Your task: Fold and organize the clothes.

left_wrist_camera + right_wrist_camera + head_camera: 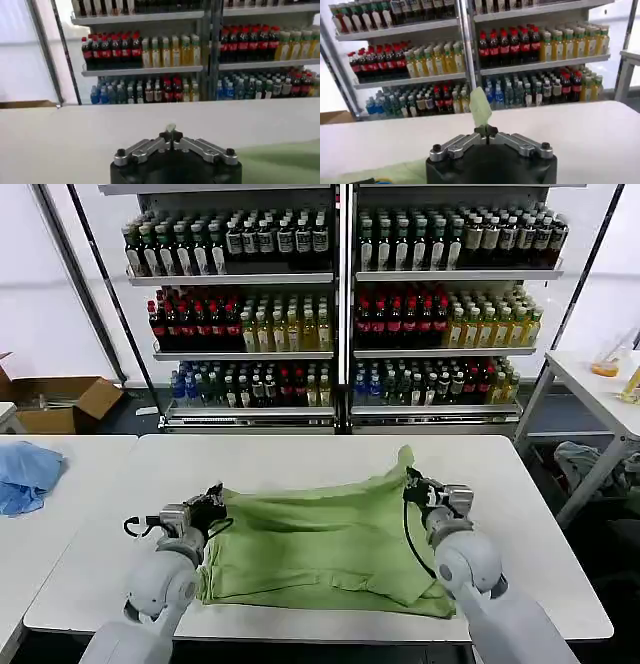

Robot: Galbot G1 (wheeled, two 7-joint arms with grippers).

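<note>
— So, what was nearest you at that moment?

— My two grippers, low over the white worktop (300, 459). I had the left gripper (214, 497) pinched tight on the left edge of the polo shirt (320, 544), and the right gripper (412, 484) clamped on the shirt's right edge, where a green flap (480, 106) stood up above its closed fingertips.

— And the shirt itself?

— It lay stretched between both grippers, crumpled and partly doubled over, on the near half of the worktop. From the left wrist camera I saw the left gripper's (171, 131) fingertips meeting on a thin sliver of cloth.

— Anything farther off?

— A light blue cloth (26, 474) sat well apart on the neighbouring table to my left, a cardboard box (58, 402) on the floor beyond, and shelves of bottles (340, 314) behind.
</note>
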